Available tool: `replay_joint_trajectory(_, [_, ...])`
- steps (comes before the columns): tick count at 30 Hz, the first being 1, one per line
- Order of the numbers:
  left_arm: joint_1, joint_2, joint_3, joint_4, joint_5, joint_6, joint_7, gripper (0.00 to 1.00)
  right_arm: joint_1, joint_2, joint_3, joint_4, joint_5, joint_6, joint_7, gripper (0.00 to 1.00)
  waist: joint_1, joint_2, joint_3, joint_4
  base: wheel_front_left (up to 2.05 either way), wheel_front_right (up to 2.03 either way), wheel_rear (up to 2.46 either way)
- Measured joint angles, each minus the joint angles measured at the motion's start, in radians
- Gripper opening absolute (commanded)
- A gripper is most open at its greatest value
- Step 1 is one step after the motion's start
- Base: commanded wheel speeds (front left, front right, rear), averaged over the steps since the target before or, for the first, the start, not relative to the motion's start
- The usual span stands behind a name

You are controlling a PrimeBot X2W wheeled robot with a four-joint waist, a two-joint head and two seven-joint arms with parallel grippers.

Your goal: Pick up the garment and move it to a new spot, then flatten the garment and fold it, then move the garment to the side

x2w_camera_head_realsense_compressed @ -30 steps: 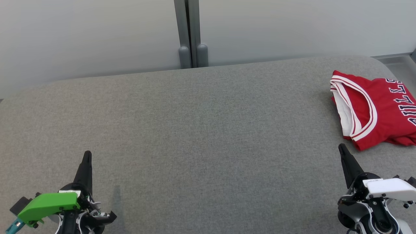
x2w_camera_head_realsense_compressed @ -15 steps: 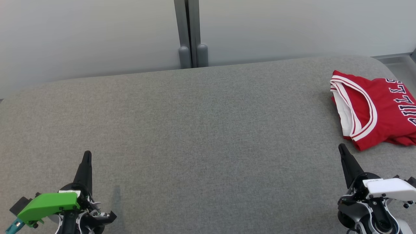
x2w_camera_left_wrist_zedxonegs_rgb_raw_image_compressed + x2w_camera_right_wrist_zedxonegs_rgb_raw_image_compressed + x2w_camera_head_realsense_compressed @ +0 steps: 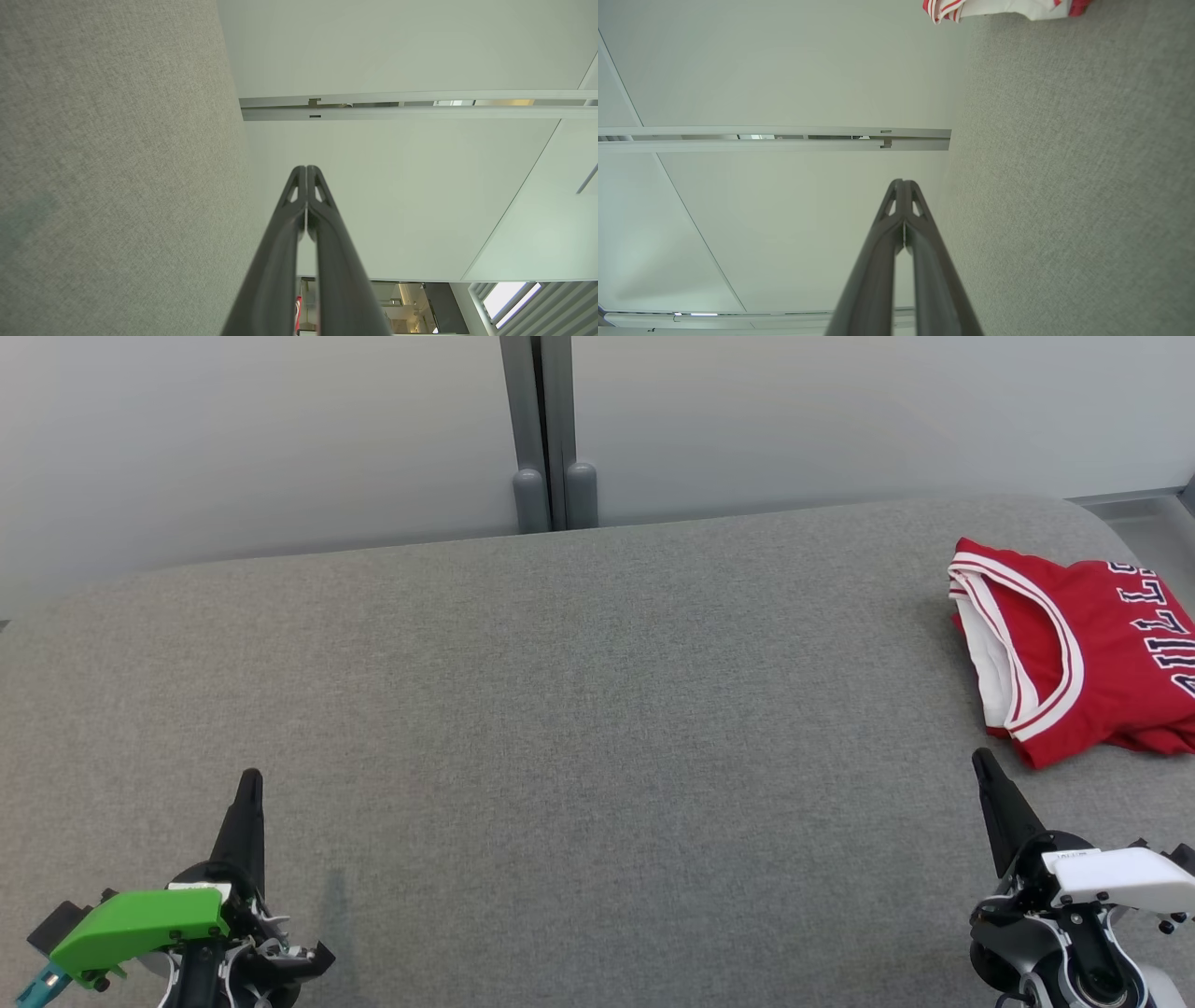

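Green plastic capped the left gripper [image 3: 250,782] at the lower left of the head view. Its two long dark fingers were pressed together on nothing, and the left wrist view showed the tips touching. Across the middle ran the wide padded table covered in grey woven cloth [image 3: 597,709]. At the lower right sat the white-housed right gripper [image 3: 980,763], its fingers likewise closed and holding nothing, with its tip near the garment's nearer edge but apart from it. The red sleeveless basketball jersey with white-and-red trim and dark lettering [image 3: 1083,644] lay at the upper right, folded into a compact stack on the table and cut off by the frame's right edge.

Judged from this layout, the last step, moving the folded garment aside, appeared complete, with both arms parked low. Little seemed left to do. Any further tidying would need the right gripper to open and reach forward over the jersey's white-trimmed edge without dragging the folds apart.
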Motion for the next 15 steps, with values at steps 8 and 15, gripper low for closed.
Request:
replay_joint_trajectory(8, [0.0,0.0,0.0,0.0,0.0,0.0,0.0,0.0,0.0,0.0,0.0,0.0,0.0,0.0,0.0,0.0,0.0,0.0,0.0,0.0,0.0,0.0,0.0])
replay_joint_trajectory(15, [0.0,0.0,0.001,0.0,0.0,0.0,0.0,0.0,0.0,0.0,0.0,0.0,0.0,0.0,0.0,0.0,0.0,0.0,0.0,0.0,0.0,0.0,0.0])
